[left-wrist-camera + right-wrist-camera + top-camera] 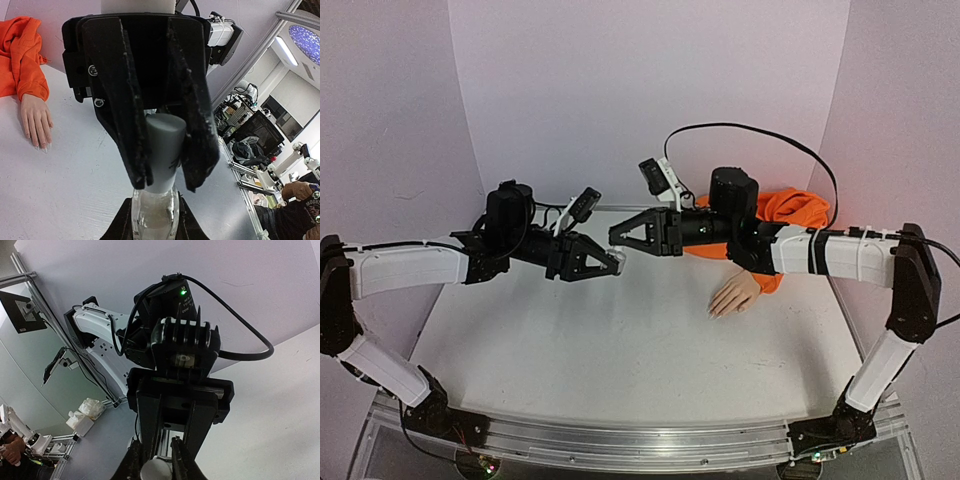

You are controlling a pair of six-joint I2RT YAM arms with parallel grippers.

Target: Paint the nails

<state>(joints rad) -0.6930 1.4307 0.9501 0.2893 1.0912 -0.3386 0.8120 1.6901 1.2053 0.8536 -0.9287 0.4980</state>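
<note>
While your L gripper (611,262) is clamping the clear bottle (154,212) above the table (570,340), your R gripper (617,236) is pinching its grey cap (162,150); nails (44,148) are lying w/ the mannequin hand (735,295), well apart.

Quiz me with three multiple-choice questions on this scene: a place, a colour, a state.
1. The mannequin hand lies: A) on the table, right side; B) in a gripper; C) on the floor.
2. Its sleeve is: A) blue; B) orange; C) green.
3. The clear bottle is: A) lying on the table; B) uncapped; C) held by the left gripper, grey cap on.
A, it rests on the white top; B, bright orange fabric; C, the left wrist view shows it clamped, right gripper on the cap.
</note>
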